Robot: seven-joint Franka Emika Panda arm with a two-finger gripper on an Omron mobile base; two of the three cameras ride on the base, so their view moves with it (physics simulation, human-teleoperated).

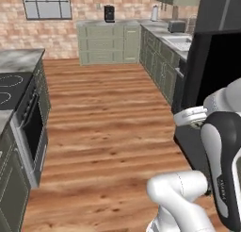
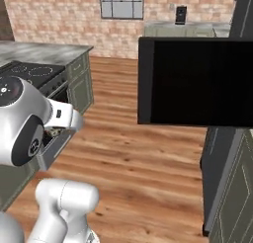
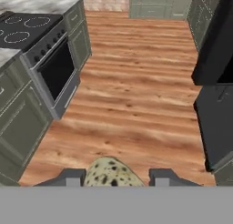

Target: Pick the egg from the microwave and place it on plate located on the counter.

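Sitting between the tool's (image 3: 116,177) two fingertips, the egg (image 3: 110,173) is clamped there.

Mottled olive-tan egg with dark patches (image 3: 110,173) cut off below by the grey band. Big black microwave door (image 2: 195,81) running off the right edge. Black stovetop (image 3: 25,29) clipped at left.

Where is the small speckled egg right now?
In the hand view, the mottled olive-tan egg sits gripped between the two dark fingers, above the wooden floor.
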